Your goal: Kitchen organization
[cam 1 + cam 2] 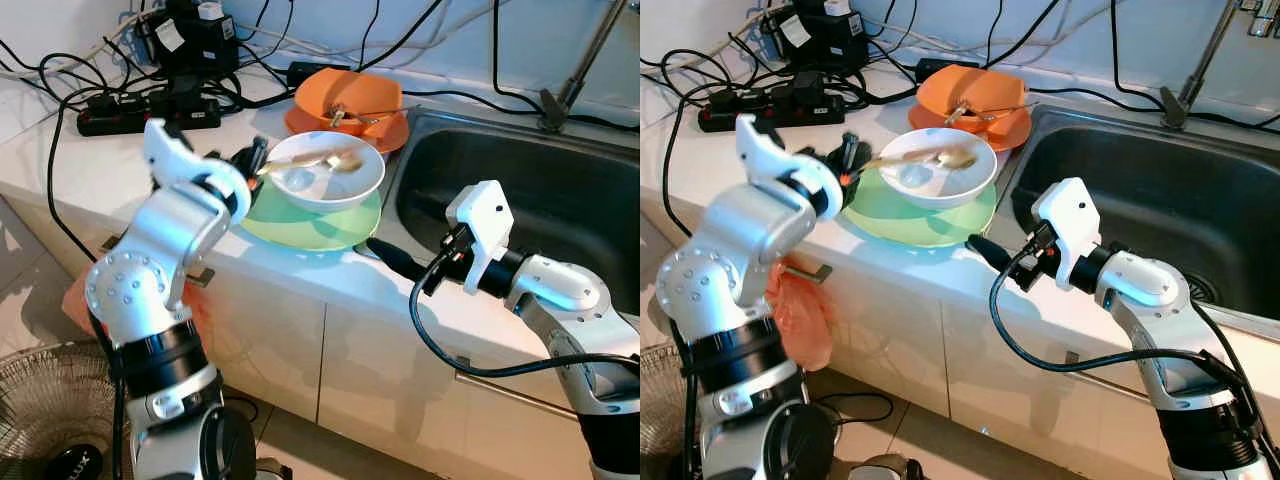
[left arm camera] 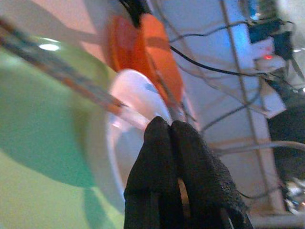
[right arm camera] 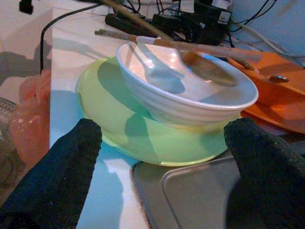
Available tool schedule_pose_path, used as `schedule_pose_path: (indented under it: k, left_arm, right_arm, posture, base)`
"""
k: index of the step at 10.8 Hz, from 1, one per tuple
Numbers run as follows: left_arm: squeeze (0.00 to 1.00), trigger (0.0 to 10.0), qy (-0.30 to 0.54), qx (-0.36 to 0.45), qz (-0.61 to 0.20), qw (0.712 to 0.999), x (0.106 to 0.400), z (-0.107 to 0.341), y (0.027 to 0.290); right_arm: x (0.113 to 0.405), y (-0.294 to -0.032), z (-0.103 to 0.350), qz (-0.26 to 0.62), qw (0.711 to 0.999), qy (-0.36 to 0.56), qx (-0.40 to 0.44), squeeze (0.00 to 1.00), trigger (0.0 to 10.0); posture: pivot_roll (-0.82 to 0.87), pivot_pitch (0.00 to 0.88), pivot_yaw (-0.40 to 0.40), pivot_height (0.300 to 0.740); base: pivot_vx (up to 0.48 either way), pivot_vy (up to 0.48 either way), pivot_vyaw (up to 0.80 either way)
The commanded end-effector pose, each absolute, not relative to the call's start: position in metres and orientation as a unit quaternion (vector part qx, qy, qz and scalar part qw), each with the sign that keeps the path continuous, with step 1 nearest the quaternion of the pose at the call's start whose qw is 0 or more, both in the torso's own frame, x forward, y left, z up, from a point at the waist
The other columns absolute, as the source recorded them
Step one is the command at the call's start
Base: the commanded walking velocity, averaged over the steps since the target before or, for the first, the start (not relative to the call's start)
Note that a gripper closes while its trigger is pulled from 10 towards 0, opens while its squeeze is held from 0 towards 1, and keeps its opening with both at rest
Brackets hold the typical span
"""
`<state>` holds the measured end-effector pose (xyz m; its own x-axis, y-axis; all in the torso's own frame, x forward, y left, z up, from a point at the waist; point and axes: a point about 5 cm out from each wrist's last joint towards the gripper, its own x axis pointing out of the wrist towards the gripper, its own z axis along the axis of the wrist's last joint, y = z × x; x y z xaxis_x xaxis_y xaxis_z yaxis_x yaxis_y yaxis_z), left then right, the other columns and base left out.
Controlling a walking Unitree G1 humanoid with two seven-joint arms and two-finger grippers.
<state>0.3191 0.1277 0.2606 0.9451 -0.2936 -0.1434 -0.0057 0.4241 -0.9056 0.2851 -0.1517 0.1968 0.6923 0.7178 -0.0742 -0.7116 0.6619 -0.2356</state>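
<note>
Two end effectors flanking white bowl point(image 1: 325, 170)

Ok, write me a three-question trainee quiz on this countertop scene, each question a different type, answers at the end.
1. True or false: the white bowl sits on the green plate.
2. Multiple choice: the right gripper's fingers are A) shut on a spoon, B) open, facing the stacked dishes, C) inside the sink.
3. Fill in: the orange dishes stand between the white bowl and the ____, beside the sink.

Key:
1. True
2. B
3. Wall. Extra note: the left gripper has its fingers closed together at the bowl's rim, with a spoon's handle between them.
</note>
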Motion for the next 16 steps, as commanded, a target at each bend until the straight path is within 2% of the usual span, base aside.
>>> schedule_pose_path:
  k: [1, 2, 4, 9, 12, 14, 16]
  left_arm:
    - [0.00, 0.0, 0.147, -0.522, -0.104, 0.834, 0.319, 0.267, 0.123]
    - [0.00, 0.3, 0.156, -0.515, -0.106, 0.836, 0.318, 0.265, 0.123]
    - [0.00, 0.0, 0.162, -0.507, -0.109, 0.840, 0.318, 0.262, 0.123]
    - [0.00, 0.0, 0.139, -0.478, -0.160, 0.853, 0.320, 0.266, 0.110]
    - [0.00, 0.4, 0.098, -0.437, -0.192, 0.873, 0.320, 0.271, 0.099]
    - [0.00, 0.5, 0.083, -0.436, -0.212, 0.871, 0.321, 0.267, 0.089]
    - [0.00, 0.0, 0.033, -0.399, -0.235, 0.886, 0.325, 0.264, 0.080]
  right_arm:
    - [0.286, -0.152, 0.198, 0.394, 0.910, -0.016, -0.131, 0.00, 10.0]
    - [0.287, -0.151, 0.198, 0.394, 0.910, -0.016, -0.130, 0.00, 10.0]
    - [0.288, -0.151, 0.198, 0.393, 0.910, -0.017, -0.130, 0.00, 10.0]
    - [0.290, -0.151, 0.200, 0.374, 0.918, -0.031, -0.128, 0.00, 10.0]
    - [0.302, -0.163, 0.211, 0.289, 0.948, -0.064, -0.118, 0.00, 10.0]
    - [0.308, -0.171, 0.216, 0.248, 0.961, -0.076, -0.100, 0.00, 10.0]
    - [0.311, -0.173, 0.215, 0.221, 0.971, -0.074, -0.053, 0.00, 10.0]
  posture:
    - [0.17, 0.027, 0.034, 0.740]
    - [0.17, 0.026, 0.035, 0.740]
    - [0.16, 0.023, 0.038, 0.740]
    - [0.15, 0.015, 0.040, 0.740]
    - [0.14, 0.008, 0.045, 0.740]
    - [0.13, 0.005, 0.048, 0.740]
    - [0.12, 0.002, 0.048, 0.740]
  base:
    - [0.000, 0.000, 0.00]
    - [0.000, 0.000, 0.00]
    - [0.000, 0.000, 0.00]
    - [0.000, 0.000, 0.00]
    - [0.000, 0.000, 0.00]
    - [0.000, 0.000, 0.00]
    - [0.000, 0.000, 0.00]
